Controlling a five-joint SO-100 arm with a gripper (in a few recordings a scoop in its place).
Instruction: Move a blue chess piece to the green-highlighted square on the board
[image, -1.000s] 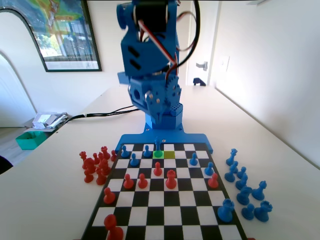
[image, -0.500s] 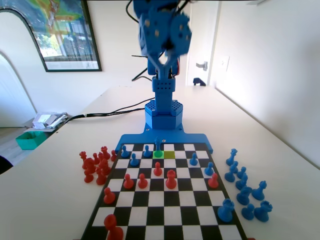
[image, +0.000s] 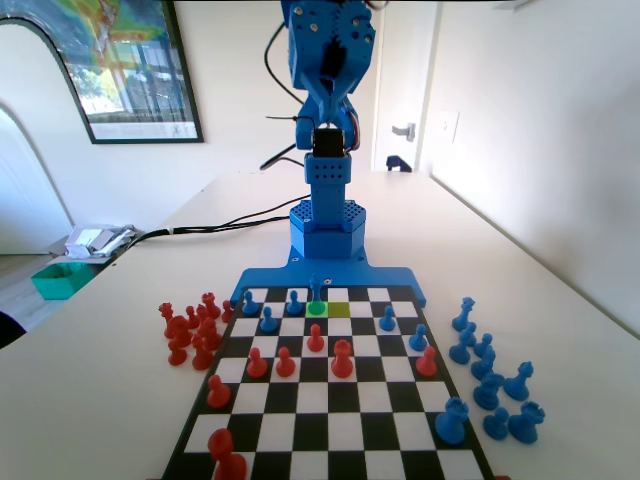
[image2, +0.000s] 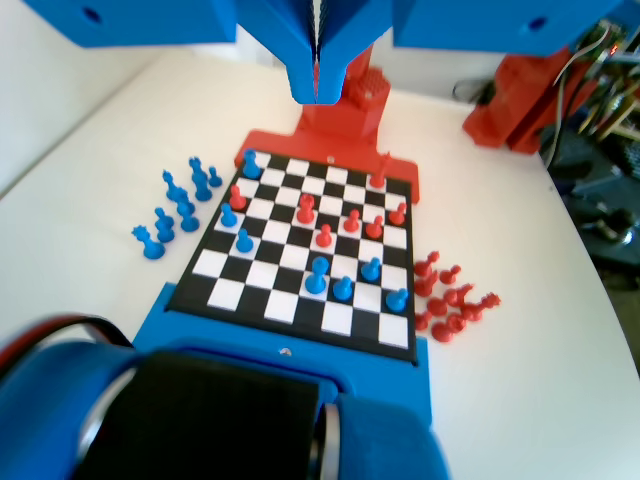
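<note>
The slim blue chess piece (image: 316, 293) stands upright on the green-highlighted square (image: 316, 309), in the second row from the board's far end in the fixed view. High above it, the blue arm (image: 325, 50) is folded up over its base. In the wrist view, my gripper (image2: 317, 95) hangs at the top with its jaws pressed together and nothing between them, well above the board (image2: 283, 306). The same blue chess piece (image2: 317, 275) stands free there in the board's near rows.
A duller yellow-green square (image: 339, 309) lies just right of the green one. Blue pawns (image: 268, 320) and red pieces (image: 342, 357) stand around mid-board. Off the board lie several red pieces (image: 190, 330) on the left and several blue pieces (image: 490, 375) on the right. Cables (image: 215, 226) run at far left.
The arm has swung up from low over the board's far rows to a high folded pose. The slim blue piece has stayed on the green square.
</note>
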